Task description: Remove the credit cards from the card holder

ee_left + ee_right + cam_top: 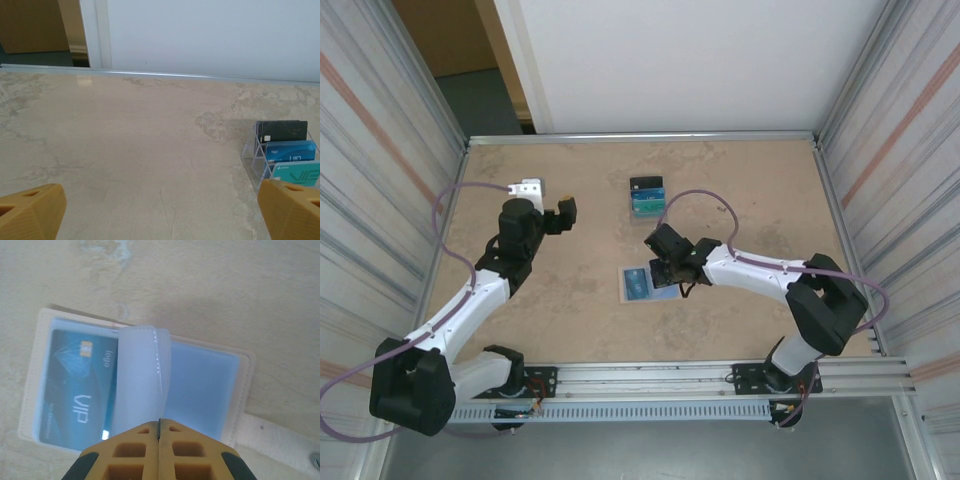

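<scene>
Closest to me, both arms are bolted to a metal rail (650, 375) at the near edge of the table (570, 310).

A little way in, near the middle, the card holder (205, 385) lies open and flat on the table. It is pale blue inside with a cream rim. Its cream tab (272, 432) sticks out from one side. A blue VIP card (75, 385) sits in the pocket on one half. The other half shows plain pale blue.

My right gripper (159, 426) hangs just over the edge of the holder. Its two fingers are pressed tight together. The clear pocket page (140, 375) looks pinched between the tips. That page curls up off the middle of the holder, right next to the blue VIP card.

Farther in, on the left side, my left gripper (563, 213) is well away from the holder. Its fingers (30, 210) are spread wide, with bare table between them.

Farther still, near the middle of the table, stands a clear stand (252, 155). Three cards stand in it like steps. The teal card (297, 175) is in front, the middle blue card (290, 150) is behind it, and the black card (282, 131) is at the back.

Over by the far left, on the wrist of the left arm, sits a small silver part (528, 187). I cannot tell what it is.

A white wall (700, 60) stands behind the table.
</scene>
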